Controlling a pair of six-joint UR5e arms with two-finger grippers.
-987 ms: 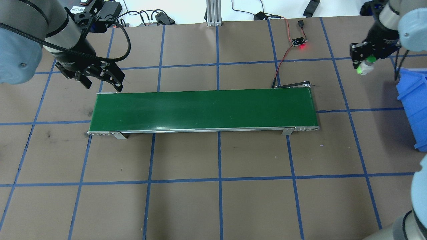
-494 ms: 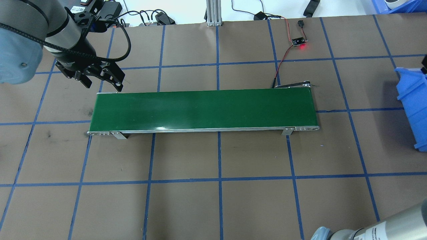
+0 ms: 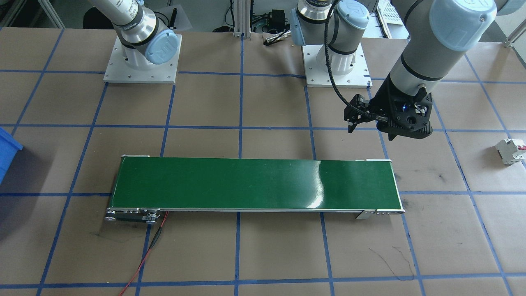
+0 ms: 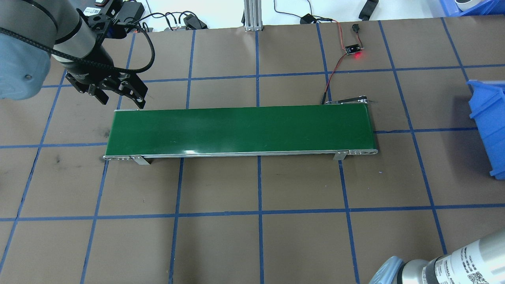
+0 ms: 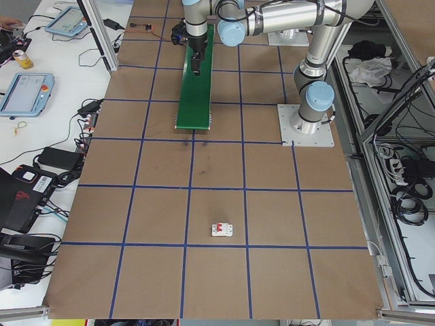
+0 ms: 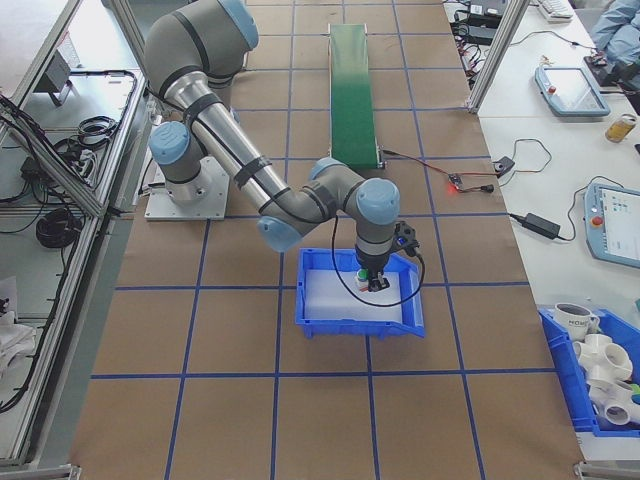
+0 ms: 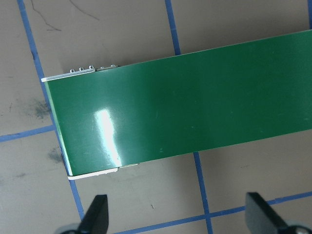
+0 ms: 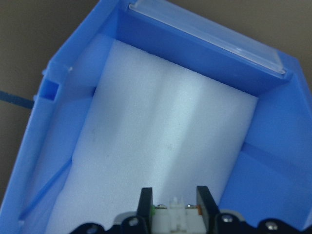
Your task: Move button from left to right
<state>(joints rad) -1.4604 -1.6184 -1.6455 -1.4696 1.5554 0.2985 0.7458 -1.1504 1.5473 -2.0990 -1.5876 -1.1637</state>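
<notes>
Brown counter (image 4: 221,244) gridded with blue tape (image 4: 260,189); white side bench (image 5: 41,136) carries tablets (image 5: 26,93) and cables; aluminium frame posts (image 4: 251,15) behind.

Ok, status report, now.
Left gripper open, empty, at the conveyor belt's left end. Right gripper shut on the button, over the blue bin's white foam. Nothing in the way.

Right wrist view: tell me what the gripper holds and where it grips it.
The right gripper holds the button by its sides, a finger on each, above the blue bin's white foam. The left gripper holds nothing.
</notes>
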